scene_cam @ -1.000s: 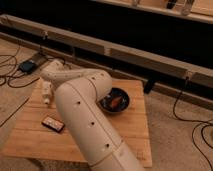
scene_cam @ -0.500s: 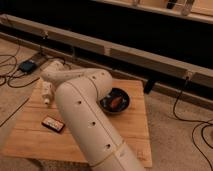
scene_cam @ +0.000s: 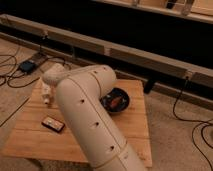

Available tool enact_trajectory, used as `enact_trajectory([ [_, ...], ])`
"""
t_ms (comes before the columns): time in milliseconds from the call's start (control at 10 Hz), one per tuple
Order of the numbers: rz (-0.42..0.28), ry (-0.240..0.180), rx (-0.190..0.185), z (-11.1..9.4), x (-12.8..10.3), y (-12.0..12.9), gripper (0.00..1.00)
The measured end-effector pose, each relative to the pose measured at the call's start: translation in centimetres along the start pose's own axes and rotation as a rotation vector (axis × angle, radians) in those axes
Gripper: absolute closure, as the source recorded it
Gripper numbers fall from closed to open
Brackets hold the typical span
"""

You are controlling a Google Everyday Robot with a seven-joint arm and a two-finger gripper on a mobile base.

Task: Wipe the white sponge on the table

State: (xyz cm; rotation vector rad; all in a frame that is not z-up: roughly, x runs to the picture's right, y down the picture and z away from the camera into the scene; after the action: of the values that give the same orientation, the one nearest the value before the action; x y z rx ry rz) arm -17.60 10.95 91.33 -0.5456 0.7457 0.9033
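Observation:
The table (scene_cam: 30, 142) is a low, light wooden plank top in the middle of the camera view. My thick white arm (scene_cam: 87, 115) rises from the bottom edge, bends near the table's far left and covers much of the top. The gripper is hidden behind the arm and is shut. The white sponge is out of view, hidden by the arm or otherwise not showing.
A narrow white bottle-like object (scene_cam: 46, 93) lies at the table's left, beside the arm's bend. A black bowl (scene_cam: 116, 102) with something orange in it sits right of the arm. A small dark flat box (scene_cam: 52, 124) lies front left. Cables (scene_cam: 192, 120) trail on the floor.

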Motion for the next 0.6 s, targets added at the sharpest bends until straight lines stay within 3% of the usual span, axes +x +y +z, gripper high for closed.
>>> enact_trajectory([
  [300, -0.033, 0.069, 0.027, 0.7, 0.8, -1.1, 1.0],
  [600, -0.052, 0.12, 0.019, 1.7, 1.7, -1.5, 1.0],
])
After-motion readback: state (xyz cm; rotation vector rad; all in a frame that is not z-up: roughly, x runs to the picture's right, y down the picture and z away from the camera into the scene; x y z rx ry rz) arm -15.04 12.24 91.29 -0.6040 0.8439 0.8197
